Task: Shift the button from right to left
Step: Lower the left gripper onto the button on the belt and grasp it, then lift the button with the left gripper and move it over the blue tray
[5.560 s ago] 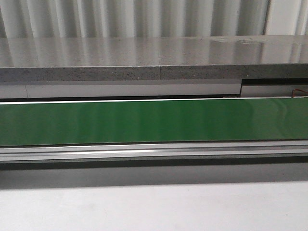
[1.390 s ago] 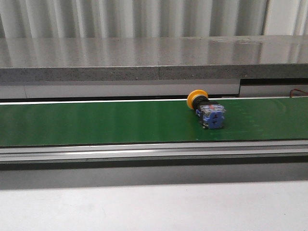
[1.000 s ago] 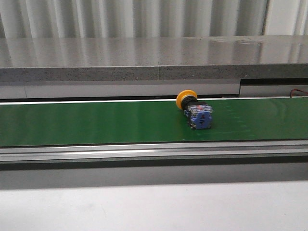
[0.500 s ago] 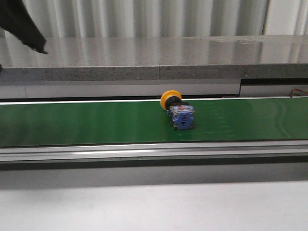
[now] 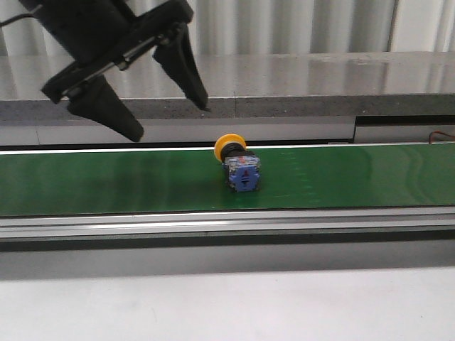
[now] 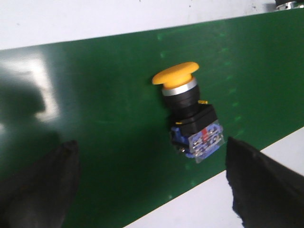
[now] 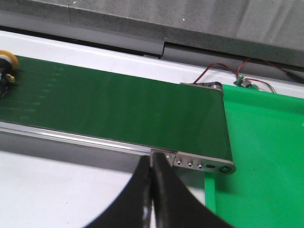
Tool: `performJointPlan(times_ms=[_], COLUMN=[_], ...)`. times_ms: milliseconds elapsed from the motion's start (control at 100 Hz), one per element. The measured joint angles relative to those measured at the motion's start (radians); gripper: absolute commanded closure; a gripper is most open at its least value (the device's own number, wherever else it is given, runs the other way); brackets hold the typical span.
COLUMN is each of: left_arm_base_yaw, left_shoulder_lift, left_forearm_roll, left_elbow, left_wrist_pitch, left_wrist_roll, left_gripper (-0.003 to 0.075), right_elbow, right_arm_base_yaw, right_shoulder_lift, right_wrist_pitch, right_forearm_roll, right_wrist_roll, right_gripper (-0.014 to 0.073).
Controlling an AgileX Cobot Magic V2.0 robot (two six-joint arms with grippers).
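Observation:
The button (image 5: 237, 163) lies on its side on the green conveyor belt (image 5: 106, 181), yellow cap toward the back, blue and clear block toward the front. My left gripper (image 5: 167, 117) hangs wide open above the belt, up and to the left of the button. In the left wrist view the button (image 6: 189, 115) lies between and beyond my two black fingers (image 6: 40, 190), nearer the other one. My right gripper (image 7: 153, 166) is shut and empty, over the belt's front rail near its right end; the button's cap (image 7: 5, 61) shows at that view's edge.
A grey stone shelf (image 5: 284, 85) runs behind the belt. An aluminium rail (image 5: 227, 224) and a white table surface (image 5: 227, 305) lie in front. A bright green tray (image 7: 266, 156) and a small wired board (image 7: 247, 83) sit past the belt's right end.
The button has ridden the belt leftward from right of centre to the middle. My left gripper has come into the front view from the upper left, open.

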Motion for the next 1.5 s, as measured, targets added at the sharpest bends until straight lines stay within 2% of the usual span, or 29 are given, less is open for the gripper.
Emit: performJointPlan(times_ms=[310, 570, 640, 710, 860, 970, 1030, 1270, 1500], left_arm_base_yaw=[-0.103, -0.126, -0.126, -0.126, -0.126, -0.126, -0.126, -0.122, -0.021], left_shoulder_lift=[0.103, 0.168, 0.187, 0.193, 0.198, 0.198, 0.198, 0.158, 0.060], left_forearm_roll=[0.100, 0.167, 0.179, 0.188, 0.200, 0.208, 0.215, 0.241, 0.306], left_elbow=[-0.118, -0.165, -0.167, -0.169, -0.169, -0.169, -0.171, -0.171, -0.171], left_wrist_pitch=[0.011, 0.051, 0.051, 0.051, 0.054, 0.058, 0.063, 0.094, 0.186], left_wrist_roll=[-0.169, -0.271, -0.279, -0.284, -0.295, -0.297, -0.297, -0.297, -0.268], left_gripper=[0.0125, 0.0128, 0.0162, 0.0236, 0.0523, 0.0639, 0.0661, 0.0661, 0.0661], right_elbow=[0.000, 0.000, 0.000, 0.000, 0.000, 0.000, 0.000, 0.000, 0.000], right_arm_base_yaw=[0.000, 0.000, 0.000, 0.000, 0.000, 0.000, 0.000, 0.000, 0.000], right_shoulder_lift=[0.000, 0.000, 0.000, 0.000, 0.000, 0.000, 0.000, 0.000, 0.000], right_wrist_pitch=[0.000, 0.000, 0.000, 0.000, 0.000, -0.001, -0.002, -0.003, -0.003], right_forearm_roll=[0.000, 0.000, 0.000, 0.000, 0.000, 0.000, 0.000, 0.000, 0.000], right_wrist_roll=[0.000, 0.000, 0.000, 0.000, 0.000, 0.000, 0.000, 0.000, 0.000], right_gripper=[0.0661, 0.0661, 0.0661, 0.0661, 0.0661, 0.0661, 0.0661, 0.0661, 0.0661])
